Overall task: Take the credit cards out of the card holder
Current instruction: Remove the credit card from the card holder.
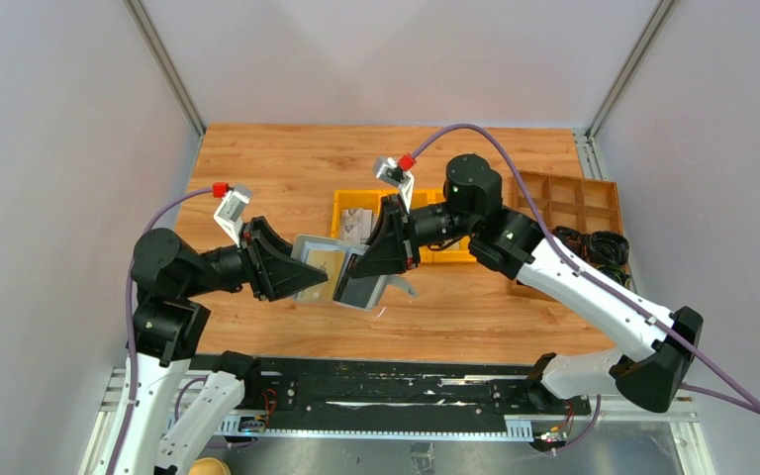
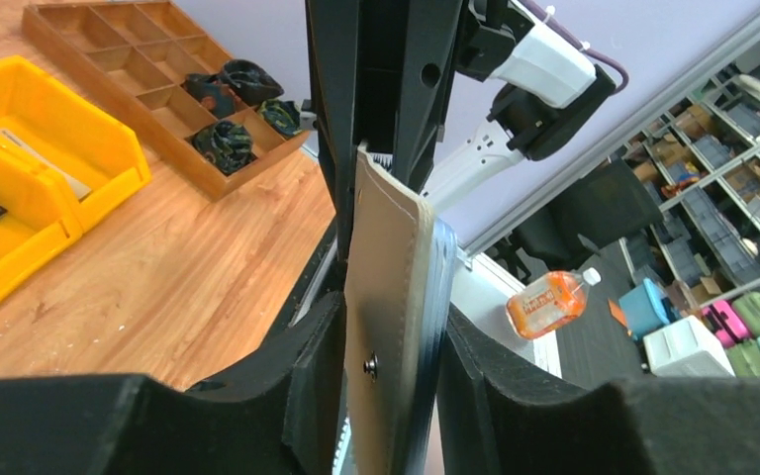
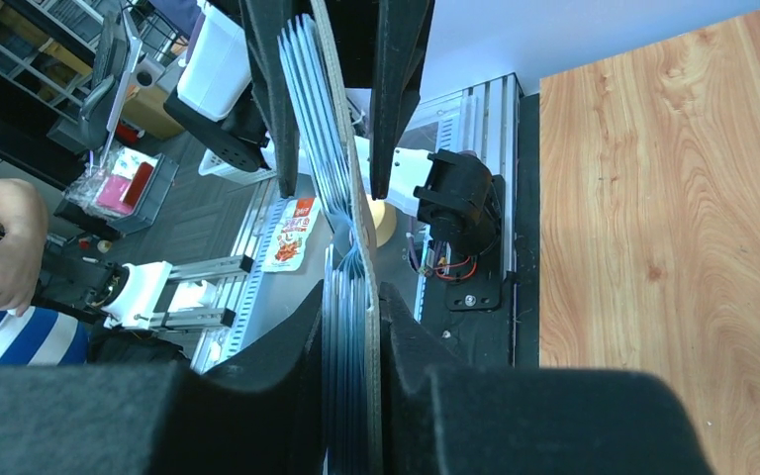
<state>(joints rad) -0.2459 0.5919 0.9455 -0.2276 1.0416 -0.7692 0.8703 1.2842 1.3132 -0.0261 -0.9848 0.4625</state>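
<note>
Above the middle of the table (image 1: 475,317), toward its near edge, the grey card holder (image 1: 319,262) is held open in the air, left gripper (image 1: 295,272) closing on one flap and right gripper (image 1: 374,265) clamped narrowly on the other, likely to bare its contents for removal.

Card holder (image 1: 323,259): spread open between the two grippers, just in front of the yellow bin (image 1: 356,194).
Left gripper (image 1: 305,267): front-left of the bin, closing on the holder's left half.
Right gripper (image 1: 358,271): across the bin's front edge, clamped on the right half.
Pale card (image 1: 359,220): inside the bin's left compartment.
Wooden tray (image 1: 564,203): right of the bin.
</note>
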